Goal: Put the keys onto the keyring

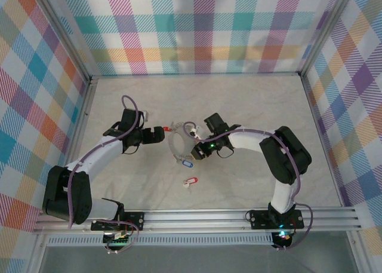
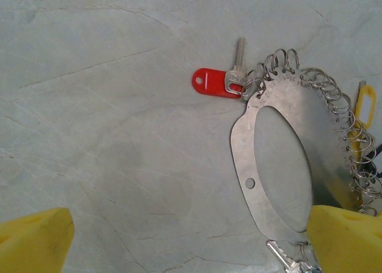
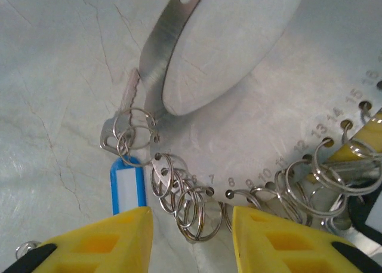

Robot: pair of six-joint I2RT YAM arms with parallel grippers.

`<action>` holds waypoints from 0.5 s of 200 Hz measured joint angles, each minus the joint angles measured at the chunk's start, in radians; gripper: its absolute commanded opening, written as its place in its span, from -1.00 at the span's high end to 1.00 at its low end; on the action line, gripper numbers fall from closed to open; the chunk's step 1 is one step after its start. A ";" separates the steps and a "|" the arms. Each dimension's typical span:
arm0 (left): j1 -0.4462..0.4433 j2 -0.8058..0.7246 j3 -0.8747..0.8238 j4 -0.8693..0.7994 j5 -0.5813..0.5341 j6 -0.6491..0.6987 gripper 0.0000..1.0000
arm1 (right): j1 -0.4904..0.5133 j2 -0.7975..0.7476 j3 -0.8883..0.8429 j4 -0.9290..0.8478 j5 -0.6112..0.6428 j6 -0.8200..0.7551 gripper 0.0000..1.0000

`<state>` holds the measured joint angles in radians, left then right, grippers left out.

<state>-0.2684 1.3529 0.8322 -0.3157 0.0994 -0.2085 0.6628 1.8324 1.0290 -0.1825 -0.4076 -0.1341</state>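
The keyring (image 1: 175,146) is a flat grey metal hoop lying mid-table between the two arms, with numbered holes and several small split rings along one edge (image 3: 194,210). A red-tagged key (image 2: 210,81) hangs at its end, a blue-tagged key (image 3: 128,186) at the other end, and a yellow tag (image 2: 364,103) on its far side. Another red-tagged key (image 1: 190,181) lies loose on the table nearer the bases. My left gripper (image 2: 191,243) is open wide, one finger (image 2: 343,237) over the keyring's rim (image 2: 242,147). My right gripper (image 3: 192,240) is open, with split rings hanging between its fingers.
The marble-look tabletop (image 1: 250,100) is walled by plaid panels. An aluminium rail (image 1: 203,219) runs along the near edge by the arm bases.
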 measured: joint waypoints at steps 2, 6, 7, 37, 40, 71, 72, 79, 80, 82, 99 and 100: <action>0.000 0.000 0.000 0.000 -0.001 0.000 -1.00 | 0.000 0.001 0.000 0.000 0.001 0.000 0.23; 0.000 0.000 0.000 0.000 -0.001 0.000 -1.00 | 0.003 0.005 0.000 -0.003 0.003 0.000 0.24; 0.000 0.000 0.000 0.000 -0.002 0.000 -1.00 | 0.003 0.005 0.000 -0.003 0.004 0.000 0.24; -0.005 0.000 0.000 0.000 -0.012 0.000 -1.00 | 0.011 0.027 0.010 -0.023 0.016 0.003 0.40; -0.006 0.000 0.000 0.000 -0.012 0.000 -1.00 | 0.011 0.029 0.011 -0.025 0.017 0.006 0.42; -0.009 0.000 0.000 0.000 -0.014 0.000 -1.00 | 0.012 0.032 0.021 -0.026 0.025 0.027 0.44; -0.010 0.000 0.000 0.000 -0.014 0.000 -1.00 | 0.012 0.032 0.021 -0.026 0.025 0.029 0.44; -0.011 0.000 0.000 0.000 -0.014 0.000 -1.00 | 0.012 0.032 0.023 -0.025 0.025 0.037 0.43; -0.011 0.000 0.000 0.000 -0.014 0.000 -1.00 | 0.012 0.032 0.023 -0.025 0.025 0.039 0.43; -0.011 0.000 0.000 0.000 -0.014 0.000 -1.00 | 0.012 0.032 0.023 -0.025 0.025 0.040 0.43; -0.014 0.000 0.000 0.000 -0.014 0.000 -1.00 | 0.012 0.032 0.026 -0.025 0.029 0.056 0.41; -0.015 0.000 0.000 0.000 -0.015 0.000 -1.00 | 0.012 0.032 0.026 -0.025 0.029 0.056 0.41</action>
<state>-0.2832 1.3529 0.8322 -0.3161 0.0845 -0.2081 0.6746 1.8641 1.0550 -0.2073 -0.3786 -0.0780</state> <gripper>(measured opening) 0.999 0.292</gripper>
